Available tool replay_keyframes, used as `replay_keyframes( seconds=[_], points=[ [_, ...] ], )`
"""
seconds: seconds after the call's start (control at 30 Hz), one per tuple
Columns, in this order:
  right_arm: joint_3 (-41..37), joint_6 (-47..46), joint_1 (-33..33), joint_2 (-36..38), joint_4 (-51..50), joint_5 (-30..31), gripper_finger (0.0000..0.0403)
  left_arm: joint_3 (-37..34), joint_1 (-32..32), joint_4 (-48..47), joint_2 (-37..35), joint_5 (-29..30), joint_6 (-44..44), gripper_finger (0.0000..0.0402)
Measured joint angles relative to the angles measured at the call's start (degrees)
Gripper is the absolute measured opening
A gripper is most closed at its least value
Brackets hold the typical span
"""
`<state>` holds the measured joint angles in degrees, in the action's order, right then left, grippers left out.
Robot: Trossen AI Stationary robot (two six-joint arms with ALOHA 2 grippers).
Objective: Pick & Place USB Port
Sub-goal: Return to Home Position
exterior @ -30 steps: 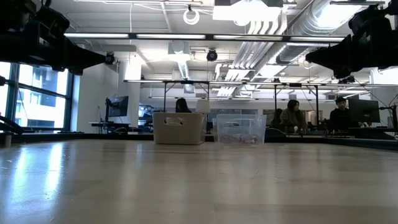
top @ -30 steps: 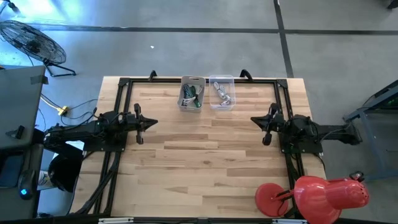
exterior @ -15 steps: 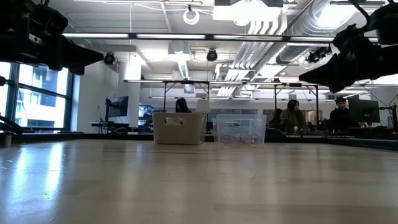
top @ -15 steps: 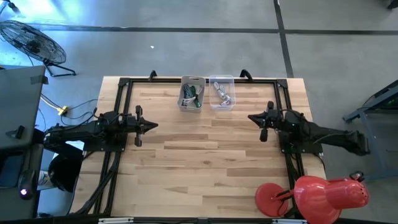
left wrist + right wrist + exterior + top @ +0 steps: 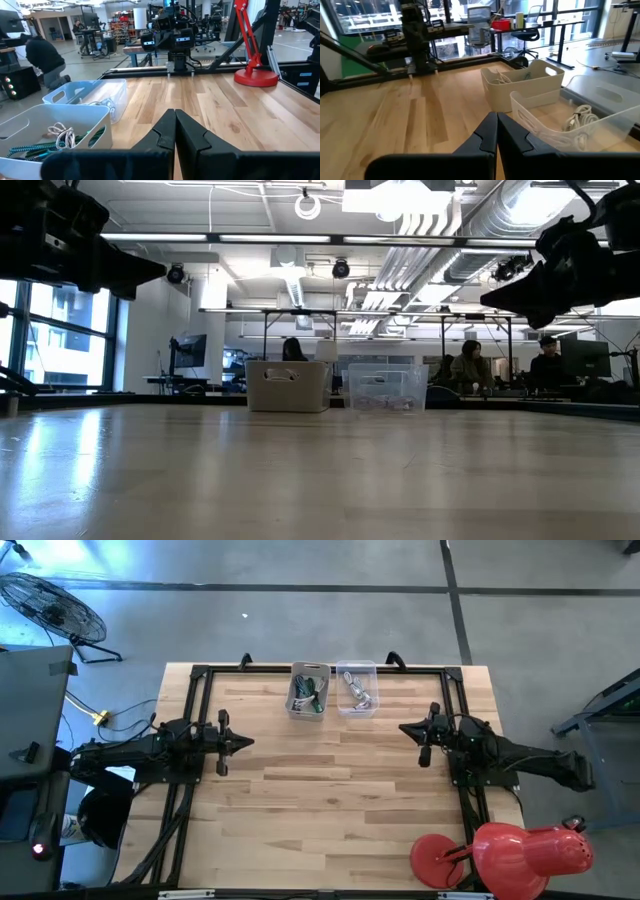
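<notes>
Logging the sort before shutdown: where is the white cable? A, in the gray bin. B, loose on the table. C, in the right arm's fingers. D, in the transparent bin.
D: the white cable lies coiled inside the transparent bin, beside the gray bin.

Gray bin at table's far edge holds tangled cables; transparent bin just right of it holds 1 white cable.
</notes>
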<state>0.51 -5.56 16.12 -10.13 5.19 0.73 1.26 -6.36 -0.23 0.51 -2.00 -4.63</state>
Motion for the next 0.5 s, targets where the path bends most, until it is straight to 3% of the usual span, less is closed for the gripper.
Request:
replay_keyframes(
  seconds=[0.5],
  points=[
    [0.0,-0.9,0.0,0.0,-3.2,0.1,0.0000,0.0,0.0,0.0,0.0,0.0,0.0,0.0001]
  ],
)
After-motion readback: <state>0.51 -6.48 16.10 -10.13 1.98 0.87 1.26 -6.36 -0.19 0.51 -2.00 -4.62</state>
